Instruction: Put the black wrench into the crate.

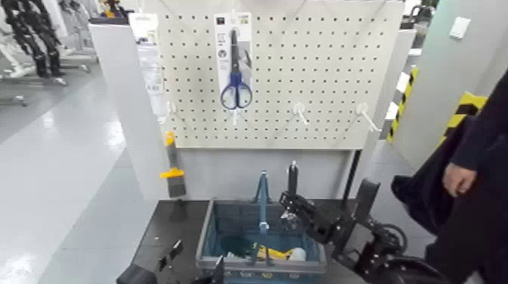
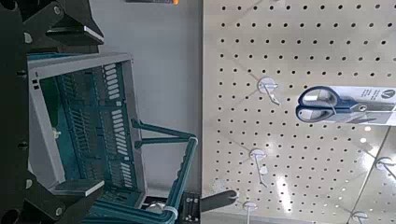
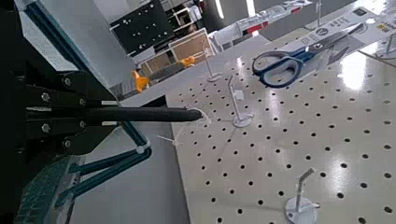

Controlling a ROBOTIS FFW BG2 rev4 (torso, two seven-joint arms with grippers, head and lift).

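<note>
Scissors (image 1: 236, 92) w/ blue handles on white card, hung on pegboard (image 1: 272, 83)

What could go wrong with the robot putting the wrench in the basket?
The black wrench might bump the tall blue handle, since they're close together. If the right gripper let go too near the crate's rim, the wrench could maybe tumble outside.

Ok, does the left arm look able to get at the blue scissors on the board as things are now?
Probably yes: the left gripper is open and empty, and nothing hangs before the scissors, though it must rise from low beside the crate.
</note>
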